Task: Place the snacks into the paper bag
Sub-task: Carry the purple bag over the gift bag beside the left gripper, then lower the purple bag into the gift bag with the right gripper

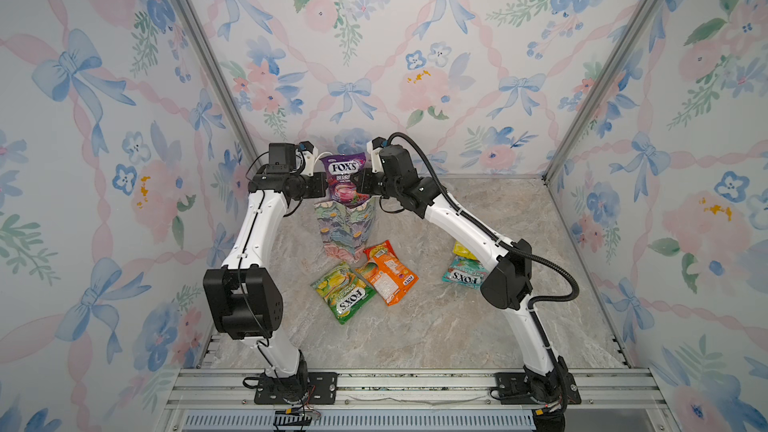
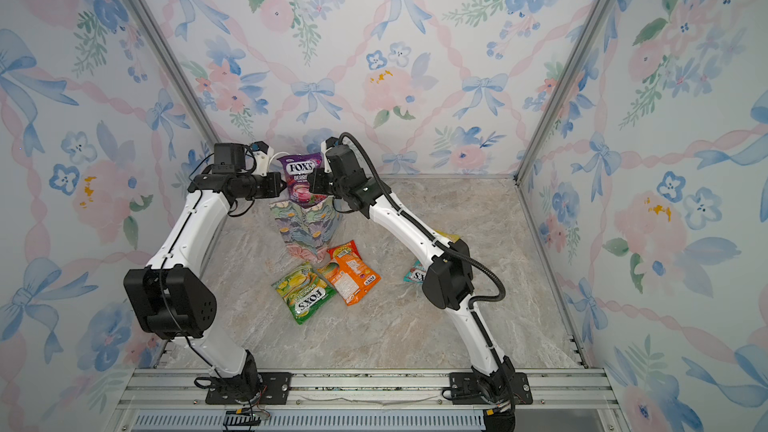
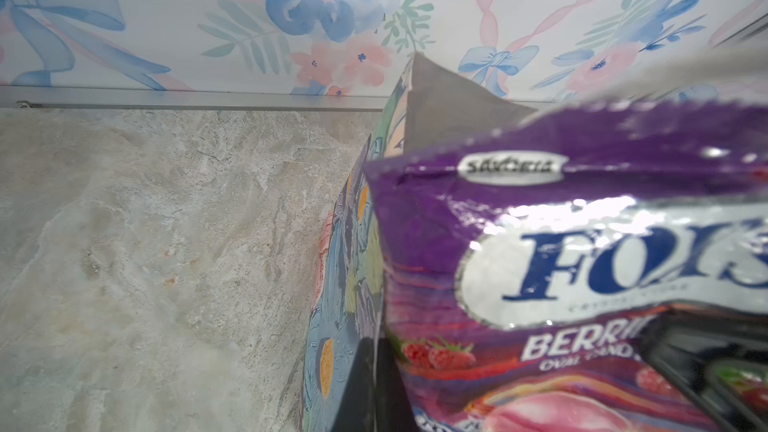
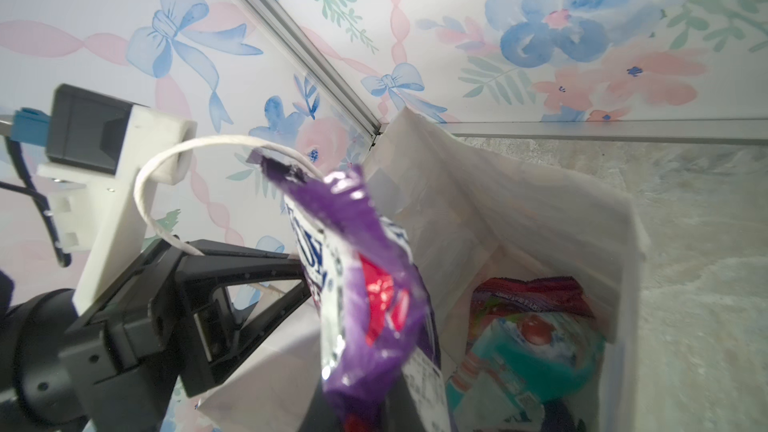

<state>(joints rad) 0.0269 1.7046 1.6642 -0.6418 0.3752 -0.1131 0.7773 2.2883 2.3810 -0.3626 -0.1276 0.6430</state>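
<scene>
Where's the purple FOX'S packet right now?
In both top views the purple packet stands upright at the back centre, its lower end inside the paper bag, between the left gripper and the right gripper, which pinches it.

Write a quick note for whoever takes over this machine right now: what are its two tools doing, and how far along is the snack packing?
Left tool: shut, seemingly pinching the bag at its rim to hold it open.
Right tool: shut on the purple packet, upright with its lower end at the bag's mouth.
Done: at least two packets inside.
Left: release the purple one, then bag the green, orange, teal and yellow ones lying on the table.
</scene>
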